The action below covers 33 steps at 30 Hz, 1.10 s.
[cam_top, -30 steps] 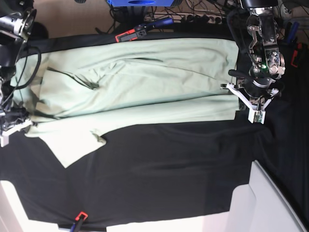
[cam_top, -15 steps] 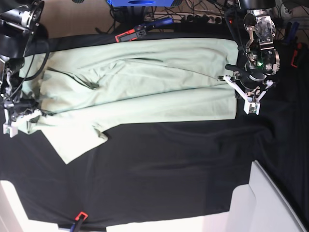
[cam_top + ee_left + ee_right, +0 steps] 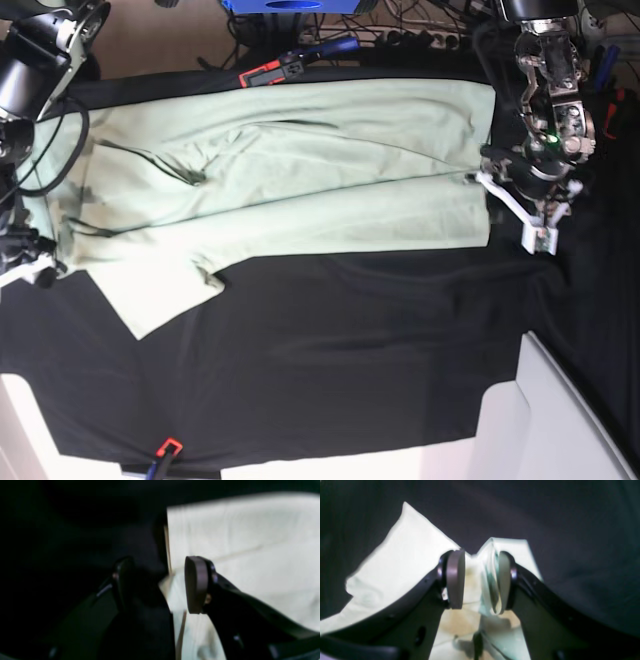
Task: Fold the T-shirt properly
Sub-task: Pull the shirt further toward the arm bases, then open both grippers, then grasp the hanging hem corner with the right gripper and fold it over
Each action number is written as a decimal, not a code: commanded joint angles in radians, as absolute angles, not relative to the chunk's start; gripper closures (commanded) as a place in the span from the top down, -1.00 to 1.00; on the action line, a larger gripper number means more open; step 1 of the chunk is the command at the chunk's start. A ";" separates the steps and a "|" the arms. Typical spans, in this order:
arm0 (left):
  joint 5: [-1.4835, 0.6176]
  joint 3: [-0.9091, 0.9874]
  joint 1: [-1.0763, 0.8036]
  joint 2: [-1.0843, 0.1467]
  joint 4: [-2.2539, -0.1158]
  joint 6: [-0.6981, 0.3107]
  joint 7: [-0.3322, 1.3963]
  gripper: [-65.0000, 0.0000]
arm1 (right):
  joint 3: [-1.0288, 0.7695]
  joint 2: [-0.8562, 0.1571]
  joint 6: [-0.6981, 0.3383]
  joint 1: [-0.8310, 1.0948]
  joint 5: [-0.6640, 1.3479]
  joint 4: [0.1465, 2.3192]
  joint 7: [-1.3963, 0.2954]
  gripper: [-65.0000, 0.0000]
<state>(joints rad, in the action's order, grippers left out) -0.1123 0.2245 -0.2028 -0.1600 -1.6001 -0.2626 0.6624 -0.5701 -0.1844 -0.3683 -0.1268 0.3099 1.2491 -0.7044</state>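
Left gripper (image 3: 160, 583) jaws spread at T-shirt (image 3: 290, 170) hem corner, right gripper (image 3: 480, 580) jaws parted around a fold, shirt lying folded lengthwise on black cloth (image 3: 350, 360)

left tool (image 3: 160, 585) agape, right tool (image 3: 481, 580) parted

1. A big black cloth (image 3: 330, 350) covers most of the table.
2. A red-and-black clamp (image 3: 268, 70) sits at the cloth's top edge, with a blue-handled tool (image 3: 325, 47) just beside it.
3. Another red clamp (image 3: 166, 449) grips the bottom edge.
4. A blue box (image 3: 290, 5) and tangled cables (image 3: 420, 35) lie behind.
5. A white panel (image 3: 560, 420) sits bottom right.
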 commanded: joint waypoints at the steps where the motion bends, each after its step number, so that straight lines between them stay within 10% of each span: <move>1: -0.110 0.248 -0.196 -0.177 -1.624 -0.252 0.650 0.01 | -0.572 -0.199 -0.375 -0.147 0.318 1.274 -0.705 -0.31; 14: -0.102 0.257 -0.170 -0.197 -1.596 -0.252 0.648 0.01 | -0.208 -0.286 -0.377 -0.390 0.314 0.877 -0.564 -0.30; 22: -0.111 0.329 -0.177 -0.217 -1.558 -0.252 0.648 0.00 | -0.005 -0.320 -0.377 -0.605 0.312 0.472 -0.354 0.38; 33: -0.113 0.397 -0.199 -0.220 -1.566 -0.254 0.647 0.00 | 0.128 -0.329 -0.377 -0.657 0.312 0.205 -0.116 0.42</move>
